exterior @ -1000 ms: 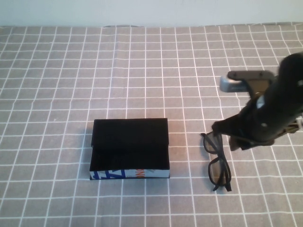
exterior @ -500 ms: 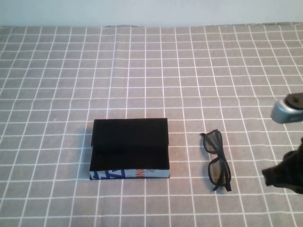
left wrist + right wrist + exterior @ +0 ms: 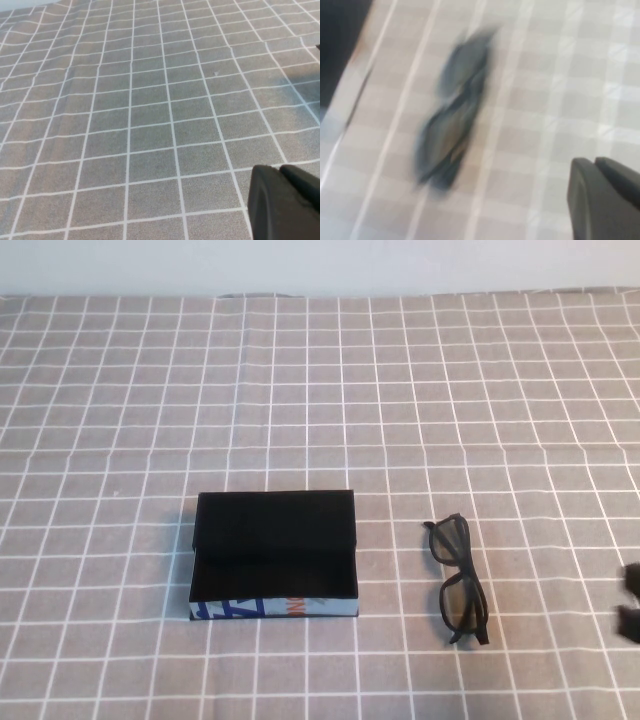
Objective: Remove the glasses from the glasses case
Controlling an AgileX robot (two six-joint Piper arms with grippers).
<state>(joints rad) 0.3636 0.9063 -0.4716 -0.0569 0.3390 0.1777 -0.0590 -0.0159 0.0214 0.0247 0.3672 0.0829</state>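
The black glasses case (image 3: pixel 275 555) sits left of centre on the checked cloth, its patterned edge facing me, and no glasses show in it. The black glasses (image 3: pixel 460 578) lie folded on the cloth to the case's right, apart from it. My right gripper (image 3: pixel 630 600) shows only as dark tips at the right edge, well clear of the glasses. In the right wrist view the gripper (image 3: pixel 594 162) is shut and empty, with the blurred glasses (image 3: pixel 452 112) and a corner of the case (image 3: pixel 337 45) beyond. My left gripper (image 3: pixel 279 170) is shut and empty over bare cloth.
A grey cloth with a white grid (image 3: pixel 320 390) covers the whole table up to the pale wall at the back. Nothing else stands on it.
My right arm has drawn back from beside the glasses to the right and toward me, almost out of the high view. The glasses and the case have not moved.
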